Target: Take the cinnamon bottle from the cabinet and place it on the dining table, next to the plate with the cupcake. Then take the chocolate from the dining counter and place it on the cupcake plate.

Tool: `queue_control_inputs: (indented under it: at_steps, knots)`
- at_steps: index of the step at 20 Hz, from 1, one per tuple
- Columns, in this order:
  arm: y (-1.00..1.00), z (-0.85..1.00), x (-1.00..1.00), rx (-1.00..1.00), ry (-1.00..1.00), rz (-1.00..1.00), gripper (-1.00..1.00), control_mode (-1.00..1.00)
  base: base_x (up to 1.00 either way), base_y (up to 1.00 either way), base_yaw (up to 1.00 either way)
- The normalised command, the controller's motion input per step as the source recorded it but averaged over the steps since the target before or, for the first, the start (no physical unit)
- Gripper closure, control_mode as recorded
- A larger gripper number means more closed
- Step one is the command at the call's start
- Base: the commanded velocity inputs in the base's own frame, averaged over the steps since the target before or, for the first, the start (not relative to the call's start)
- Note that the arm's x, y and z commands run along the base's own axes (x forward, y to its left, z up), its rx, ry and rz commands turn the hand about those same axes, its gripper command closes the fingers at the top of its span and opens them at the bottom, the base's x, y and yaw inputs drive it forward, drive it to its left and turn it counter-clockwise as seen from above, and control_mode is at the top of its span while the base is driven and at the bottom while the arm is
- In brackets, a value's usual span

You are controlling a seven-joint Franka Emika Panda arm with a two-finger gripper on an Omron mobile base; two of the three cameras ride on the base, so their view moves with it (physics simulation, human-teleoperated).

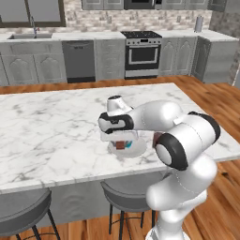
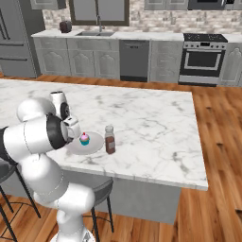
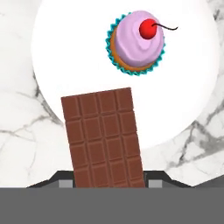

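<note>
A brown chocolate bar (image 3: 104, 140) stands between my gripper's (image 3: 109, 181) fingers, which are shut on its lower end. It hangs just above the white plate (image 3: 65, 57), over the rim nearest the hand. A cupcake (image 3: 136, 43) with pink frosting and a cherry sits on the plate beyond the bar. From the left base view my gripper (image 1: 123, 140) points down over the plate (image 1: 136, 151) with the chocolate (image 1: 121, 145) in it. The cinnamon bottle (image 2: 110, 140) stands upright on the marble dining table (image 2: 151, 123), just right of the plate (image 2: 97, 144) and cupcake (image 2: 84, 138).
Dark stools (image 1: 126, 194) stand under the table's near edge. Across the wooden floor run grey cabinets, a dishwasher (image 1: 78, 61) and a stove (image 1: 142, 54). A sink (image 2: 97, 34) lies under the window.
</note>
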Motion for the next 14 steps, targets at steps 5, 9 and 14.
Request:
queue_control_inputs:
  at_steps: [5,9,14]
  knots:
    - [0.00,-0.15,0.23,-0.08,0.08,0.22,1.00,-1.00,0.00,0.00,0.00]
    - [0.00,-0.22,0.14,-0.05,0.02,0.22,1.00,-1.00,0.00,0.00,0.00]
    - [-0.09,-0.09,0.23,-0.01,0.00,0.21,1.00,-1.00,0.00,0.00,0.00]
